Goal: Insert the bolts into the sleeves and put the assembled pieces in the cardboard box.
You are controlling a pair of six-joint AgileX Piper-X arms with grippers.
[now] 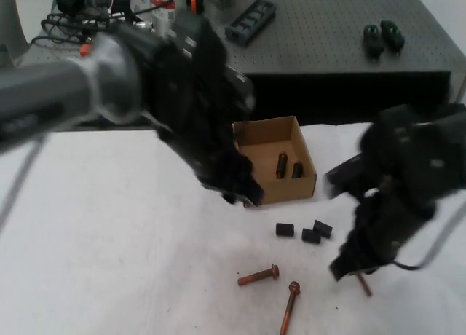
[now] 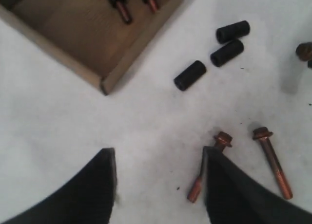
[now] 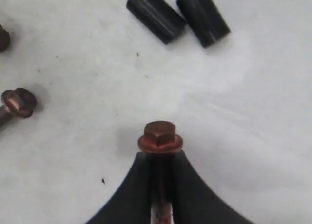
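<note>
Your left arm (image 1: 65,95) stretches in from the left of the high view and slants down over the counter (image 1: 109,240), wrist bent so that your left tool (image 2: 158,156) points down at it. Its two fingers (image 2: 97,185) stand wide apart, nothing between them. Your right arm (image 1: 419,160) stands on the right and bends steeply down, and your right tool (image 3: 160,158) hangs low, pinched tight on the shank of a bolt (image 3: 160,136) just under its head
</note>
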